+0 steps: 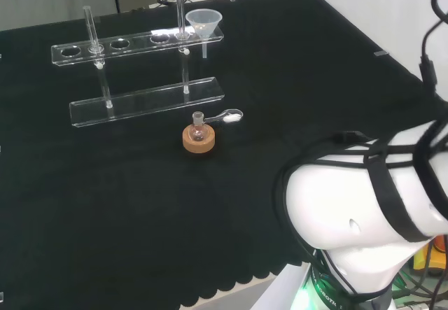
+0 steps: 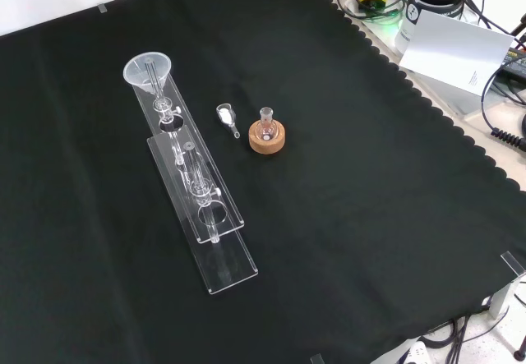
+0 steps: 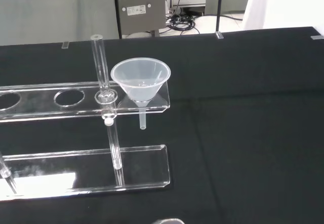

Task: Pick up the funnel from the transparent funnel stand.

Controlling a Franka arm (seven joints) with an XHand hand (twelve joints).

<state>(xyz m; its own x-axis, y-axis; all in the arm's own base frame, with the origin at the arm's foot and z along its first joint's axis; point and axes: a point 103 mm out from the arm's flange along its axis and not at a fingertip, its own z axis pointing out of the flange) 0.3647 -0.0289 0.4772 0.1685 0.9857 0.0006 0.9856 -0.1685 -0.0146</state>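
Observation:
A clear plastic funnel (image 1: 204, 22) (image 2: 148, 71) (image 3: 140, 80) sits upright in the end hole of a transparent funnel stand (image 1: 140, 45) (image 2: 197, 191) (image 3: 50, 97), its stem hanging below the top plate. The stand has a top plate with several holes, two thin posts and a clear base plate (image 1: 143, 101) (image 3: 86, 168). In the head view the funnel is at the stand's right end, at the far side of the cloth. In the front view it is at the stand's far end, upper left.
A small round flask on a cork ring (image 1: 199, 136) (image 2: 267, 136) stands in front of the stand in the head view. A small clear spoon with white powder (image 1: 229, 117) (image 2: 226, 117) lies beside it. The arm's white links (image 1: 371, 212) rise at the head view's lower right.

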